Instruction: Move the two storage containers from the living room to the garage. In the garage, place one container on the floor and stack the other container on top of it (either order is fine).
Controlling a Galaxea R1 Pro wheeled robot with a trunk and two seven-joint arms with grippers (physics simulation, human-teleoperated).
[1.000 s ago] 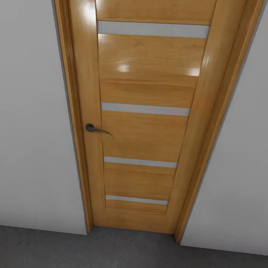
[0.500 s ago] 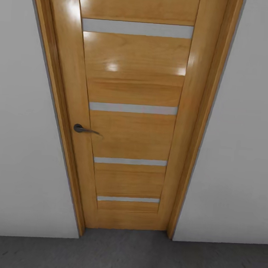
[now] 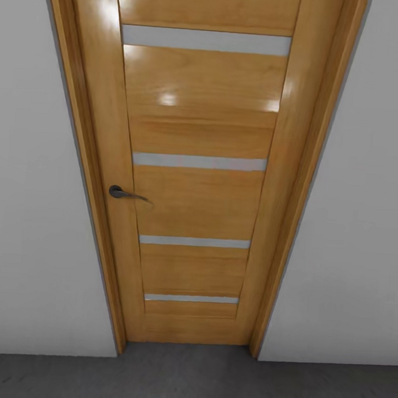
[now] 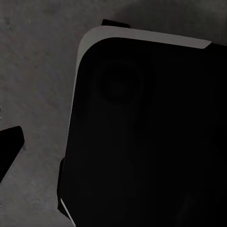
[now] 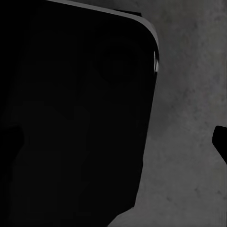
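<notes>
My head camera faces a closed wooden door with four pale strips and a dark lever handle at its left edge. White walls flank the frame. The dark grey floor runs along the bottom. Each wrist camera looks down at that floor beside a black rounded body. I cannot tell the state of either pincer.
</notes>
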